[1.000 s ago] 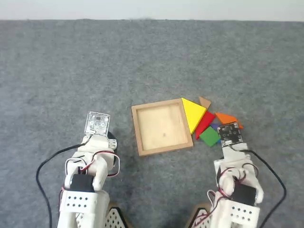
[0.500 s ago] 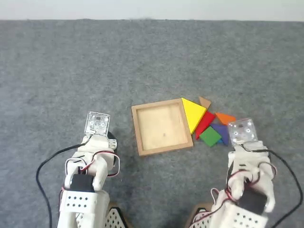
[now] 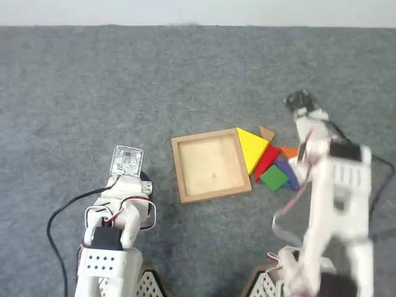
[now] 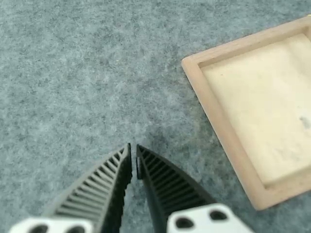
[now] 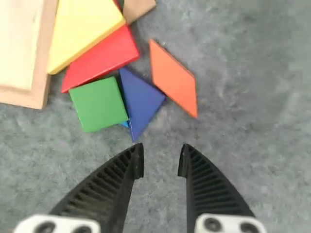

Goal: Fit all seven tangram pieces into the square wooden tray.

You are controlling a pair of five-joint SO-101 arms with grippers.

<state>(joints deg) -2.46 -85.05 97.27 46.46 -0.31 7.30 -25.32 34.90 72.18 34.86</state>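
Begin with the square wooden tray (image 3: 176, 168): empty, flat on the grey mat (image 3: 93, 80), ahead of and between the two arms. Next, count the pieces, all outside it and crowded against the wall on the right arm's side: yellow triangle (image 5: 82, 26) touching the tray, red triangle (image 5: 99, 58) along its edge, then blue triangle (image 5: 141, 100), orange parallelogram (image 5: 173, 77) and green square (image 5: 98, 103), with a tan piece (image 5: 138, 6) at the far end and a light-blue sliver (image 5: 125, 124) peeking from under the green. Judge the right gripper (image 5: 160, 158) far the nearer: held above the cluster, jaws apart and empty, just short of the blue triangle's sharp corner, itself aimed almost into the gap, with the orange parallelogram's long axis slanting away beside it. Leave the left gripper (image 4: 132, 155) out: jaws together on nothing, over bare mat off the tray's other side, well apart from every piece.
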